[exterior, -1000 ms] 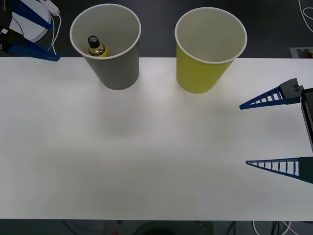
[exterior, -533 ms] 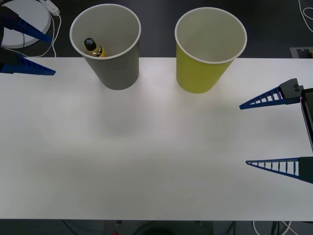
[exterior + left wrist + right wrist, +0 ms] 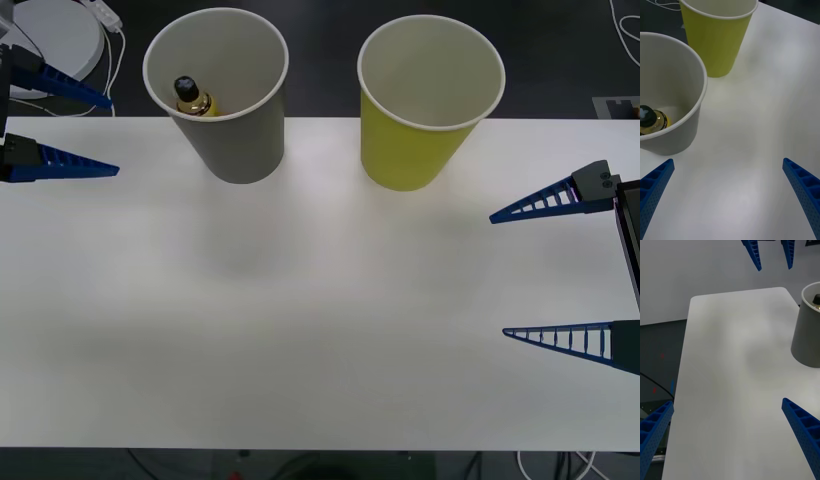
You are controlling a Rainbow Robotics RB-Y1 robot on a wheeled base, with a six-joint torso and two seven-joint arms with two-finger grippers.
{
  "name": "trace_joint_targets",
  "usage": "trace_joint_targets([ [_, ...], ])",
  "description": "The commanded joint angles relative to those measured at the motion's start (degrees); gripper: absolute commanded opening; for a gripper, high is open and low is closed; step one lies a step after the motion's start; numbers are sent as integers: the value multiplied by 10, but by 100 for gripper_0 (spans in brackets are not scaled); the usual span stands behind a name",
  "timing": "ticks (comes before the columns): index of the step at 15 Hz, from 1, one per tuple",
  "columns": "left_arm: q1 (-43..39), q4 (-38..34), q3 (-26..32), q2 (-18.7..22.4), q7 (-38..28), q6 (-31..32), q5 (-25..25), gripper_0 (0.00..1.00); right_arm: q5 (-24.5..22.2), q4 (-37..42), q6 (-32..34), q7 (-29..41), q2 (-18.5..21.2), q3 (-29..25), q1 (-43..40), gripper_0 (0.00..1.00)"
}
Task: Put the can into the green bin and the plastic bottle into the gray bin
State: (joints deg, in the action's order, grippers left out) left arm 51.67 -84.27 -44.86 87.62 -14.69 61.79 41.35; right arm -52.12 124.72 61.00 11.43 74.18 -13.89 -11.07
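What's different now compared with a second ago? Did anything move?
The left end effector, open, has drawn back from beyond the table's far left corner toward the robot, over the table edge. The bottle in the gray bin shifted slightly. The green bin and the open right end effector stayed put.

This looks like a robotics lab or test room rather than a home. A plain white counter (image 3: 320,300) stands on a dark floor (image 3: 560,60), with loose white cables (image 3: 112,50) trailing behind it and more at its near edge. A round white base (image 3: 60,35) sits on the floor at the back left. A bare pale wall (image 3: 696,270) rises beyond the counter's end.
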Motion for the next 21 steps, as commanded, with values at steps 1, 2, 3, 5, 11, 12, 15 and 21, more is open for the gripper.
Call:
trace_joint_targets([
  [1, -107, -23, 115, -18, 11, 1, 31, 100, 0, 0, 0, 0, 0, 0, 0, 100],
  [2, -136, -31, 147, -25, 14, 4, 45, 100, 0, 0, 0, 0, 0, 0, 0, 100],
  [3, -170, -35, 191, -36, 19, 22, 60, 100, 0, 0, 0, 0, 0, 0, 0, 100],
  [5, -221, -46, 260, -51, 27, 51, 92, 100, 0, 0, 0, 0, 0, 0, 0, 100],
  [11, -378, -114, 401, -58, 78, 61, 96, 100, 0, 0, 0, 0, 0, 0, 0, 100],
  [12, -399, -120, 422, -59, 85, 68, 96, 100, 0, 0, 0, 0, 0, 0, 0, 100],
  [15, -449, -139, 476, -62, 97, 95, 99, 100, 0, 0, 0, 0, 0, 0, 0, 100],
  [21, -590, -225, 616, -96, 99, 98, 113, 100, 0, 0, 0, 0, 0, 0, 0, 100],
])
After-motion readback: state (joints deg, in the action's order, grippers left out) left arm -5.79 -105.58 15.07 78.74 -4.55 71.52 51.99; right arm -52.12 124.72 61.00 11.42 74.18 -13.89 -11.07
